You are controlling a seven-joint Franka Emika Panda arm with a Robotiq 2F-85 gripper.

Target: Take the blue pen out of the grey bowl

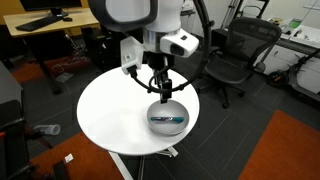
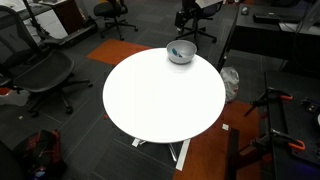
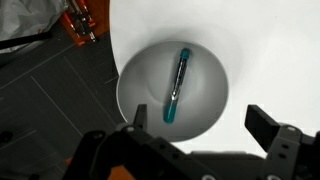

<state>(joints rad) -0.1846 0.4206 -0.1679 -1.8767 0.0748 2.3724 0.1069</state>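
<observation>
In an exterior view, one smooth round grey bowl [image 1: 168, 130] stands on one round white table [image 1: 105, 110], below the black robot gripper [image 1: 160, 93]. Black office chairs [image 1: 238, 50] stand on the dark floor.

In an exterior view, the bowl [image 2: 188, 56] sits near the table's edge [image 2: 165, 105].

In the wrist view, one slim blue-teal pen [image 3: 177, 85] lies inside the bowl. The gripper's jaws stand wide apart and hold nothing.

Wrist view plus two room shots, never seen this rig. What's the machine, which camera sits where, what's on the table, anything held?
It is a single white robot arm with a black two-fingered hand. Two pictures come from cameras standing in the room. The third camera sits on the wrist and looks down past the hand. On the round white table, near its edge, sits a smooth round grey bowl with a slim blue-teal pen lying inside. The hand hangs open above the bowl, holding nothing.
</observation>
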